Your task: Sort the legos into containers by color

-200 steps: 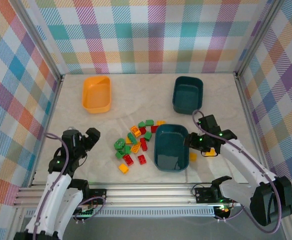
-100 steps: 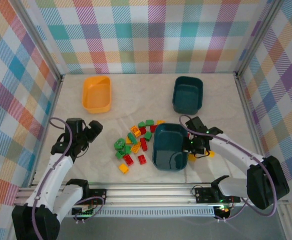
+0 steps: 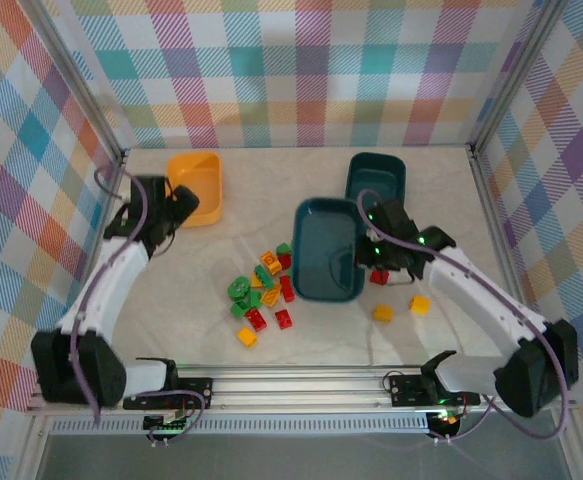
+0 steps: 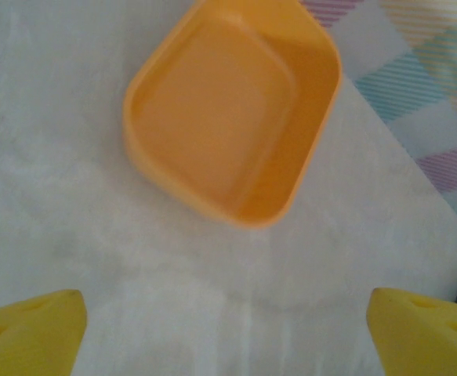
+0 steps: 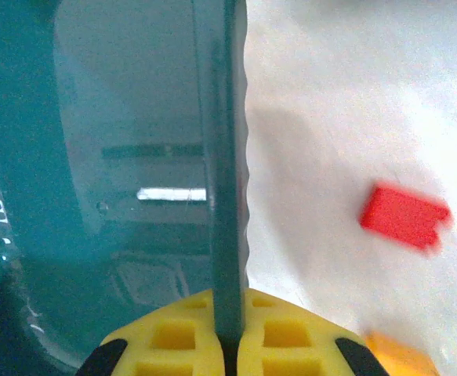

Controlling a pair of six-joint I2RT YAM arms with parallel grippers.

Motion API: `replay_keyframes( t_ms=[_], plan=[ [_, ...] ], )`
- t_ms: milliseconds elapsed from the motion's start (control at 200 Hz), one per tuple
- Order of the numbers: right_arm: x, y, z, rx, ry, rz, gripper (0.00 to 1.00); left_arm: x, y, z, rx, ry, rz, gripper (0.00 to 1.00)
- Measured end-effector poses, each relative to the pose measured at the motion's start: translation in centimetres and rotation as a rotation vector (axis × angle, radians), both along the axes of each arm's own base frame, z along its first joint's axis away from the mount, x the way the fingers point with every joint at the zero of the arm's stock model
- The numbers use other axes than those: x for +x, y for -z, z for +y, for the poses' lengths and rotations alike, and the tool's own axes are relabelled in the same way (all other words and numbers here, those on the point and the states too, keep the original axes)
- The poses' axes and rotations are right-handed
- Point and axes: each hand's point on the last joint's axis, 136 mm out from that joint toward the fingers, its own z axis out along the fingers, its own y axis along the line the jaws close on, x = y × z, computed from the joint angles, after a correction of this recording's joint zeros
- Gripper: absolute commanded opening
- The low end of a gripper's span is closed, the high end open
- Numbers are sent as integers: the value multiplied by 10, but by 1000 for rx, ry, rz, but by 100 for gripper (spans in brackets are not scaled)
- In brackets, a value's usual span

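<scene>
The legos lie mostly in a loose heap on the table, just left of the near teal tub, with green, red and yellow-orange bricks mixed together. You have three more on the other side of that tub: a red brick just beside your right gripper, and two yellow bricks nearer the arm bases, set apart from each other.

Your right gripper is clenched on the right-hand wall of the near teal tub. In the right wrist view the thin teal rim runs straight down between the two yellow fingers, which press on it from either side. The red brick lies on the bare table to the right of the rim in that view, with the edge of an orange-yellow brick at the bottom corner.

The near teal tub is held skewed above the table. Its far corner comes close up against the far teal tub, and you cannot tell from above whether the two touch.

Your left gripper is released, its jaws spread wide with nothing between them. It hovers at the near left side of the orange tub. In the left wrist view that tub lies ahead of the yellow fingertips and apart from them.
</scene>
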Motion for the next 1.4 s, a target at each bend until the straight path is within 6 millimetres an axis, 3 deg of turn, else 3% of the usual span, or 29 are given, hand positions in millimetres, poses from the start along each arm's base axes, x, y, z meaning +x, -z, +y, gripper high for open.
replay_keyframes(
  t_ms=[60, 125, 205, 295, 460, 620, 775, 930, 1100, 1195, 1280, 1405],
  plan=[
    [31, -10, 19, 6, -17, -32, 0, 33, -5, 8, 1, -13, 0, 89],
    [66, -13, 39, 1, -33, -53, 0, 66, -3, 20, -1, -33, 14, 82],
    [109, -6, 62, -9, -36, -76, 0, 101, 13, 41, -26, -69, 52, 73],
    [148, 11, 79, -26, -32, -68, 0, 128, 41, 69, -53, -92, 129, 72],
    [211, 45, 97, -19, -15, -36, 0, 144, 84, 101, -15, -65, 264, 69],
    [250, 66, 95, -36, -8, -15, 3, 147, 99, 95, 10, 37, 317, 61],
    [260, 76, 83, -64, -5, 16, 13, 146, 114, 83, 0, 126, 340, 58],
    [254, 83, 75, -89, -21, 50, 30, 143, 128, 76, -6, 182, 365, 55],
    [250, 82, 75, -100, -40, 59, 39, 144, 135, 69, 23, 239, 379, 46],
    [244, 70, 68, -115, -43, 41, 46, 148, 137, 61, 63, 279, 383, 36],
    [230, 46, 53, -131, -38, 15, 54, 150, 138, 51, 92, 311, 387, 27],
    [217, -1, 5, -123, 33, -61, 56, 154, 138, 33, 146, 374, 386, 18]
  ],
)
